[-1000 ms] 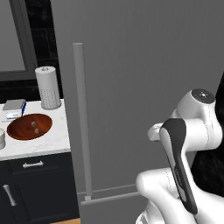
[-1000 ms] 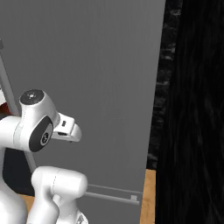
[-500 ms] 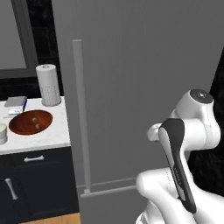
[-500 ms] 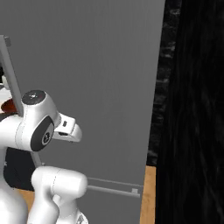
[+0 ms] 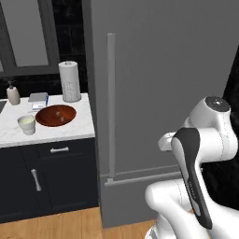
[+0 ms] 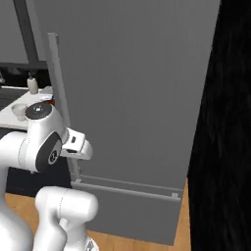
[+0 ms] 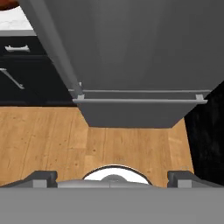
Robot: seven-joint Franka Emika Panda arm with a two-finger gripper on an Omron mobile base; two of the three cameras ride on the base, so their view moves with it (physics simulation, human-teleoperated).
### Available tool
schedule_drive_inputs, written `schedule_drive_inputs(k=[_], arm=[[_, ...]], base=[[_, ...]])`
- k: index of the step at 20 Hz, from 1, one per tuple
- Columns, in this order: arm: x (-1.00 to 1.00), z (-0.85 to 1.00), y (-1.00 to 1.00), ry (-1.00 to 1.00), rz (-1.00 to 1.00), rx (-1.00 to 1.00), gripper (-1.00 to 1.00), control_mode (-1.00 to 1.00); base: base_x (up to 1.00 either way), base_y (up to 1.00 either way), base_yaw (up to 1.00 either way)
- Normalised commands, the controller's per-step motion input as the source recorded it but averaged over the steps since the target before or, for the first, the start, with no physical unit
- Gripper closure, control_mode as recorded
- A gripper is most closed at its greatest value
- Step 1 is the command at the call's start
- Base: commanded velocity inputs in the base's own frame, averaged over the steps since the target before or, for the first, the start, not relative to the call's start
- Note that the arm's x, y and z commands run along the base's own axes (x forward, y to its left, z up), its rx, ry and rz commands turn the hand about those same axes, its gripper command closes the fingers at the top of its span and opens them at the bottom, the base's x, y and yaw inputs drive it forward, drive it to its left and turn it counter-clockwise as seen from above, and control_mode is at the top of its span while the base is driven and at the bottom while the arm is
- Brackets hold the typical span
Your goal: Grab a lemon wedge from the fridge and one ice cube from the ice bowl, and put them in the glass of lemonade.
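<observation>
Whole view shifted; fridge [image 5: 158,93] farther right.

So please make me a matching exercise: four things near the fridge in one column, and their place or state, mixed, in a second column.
Things:
1. fridge
2. ice bowl
3. glass of lemonade
4. paper towel roll

Place or state:
a. upright at the back of the counter
b. door closed
c. front left of the reddish bowl
d. wide and shallow, mid-counter

Pairs: 1-b, 2-d, 3-c, 4-a
</observation>
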Motion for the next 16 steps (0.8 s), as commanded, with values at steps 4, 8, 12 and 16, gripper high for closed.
schedule_drive_inputs(k=[4, 8, 12, 16], arm=[[0.0, 0.0, 0.0, 0.0, 0.0, 0.0, -1.0, 1.0], [0.0, 0.0, 0.0, 0.0, 0.0, 0.0, -1.0, 1.0], [0.0, 0.0, 0.0, 0.0, 0.0, 0.0, -1.0, 1.0], [0.0, 0.0, 0.0, 0.0, 0.0, 0.0, -1.0, 1.0]], base=[[-0.24, 0.85, 0.0], [-0.28, 0.38, 0.0], [-0.42, 0.04, 0.0], [-0.5, 0.09, 0.0]])
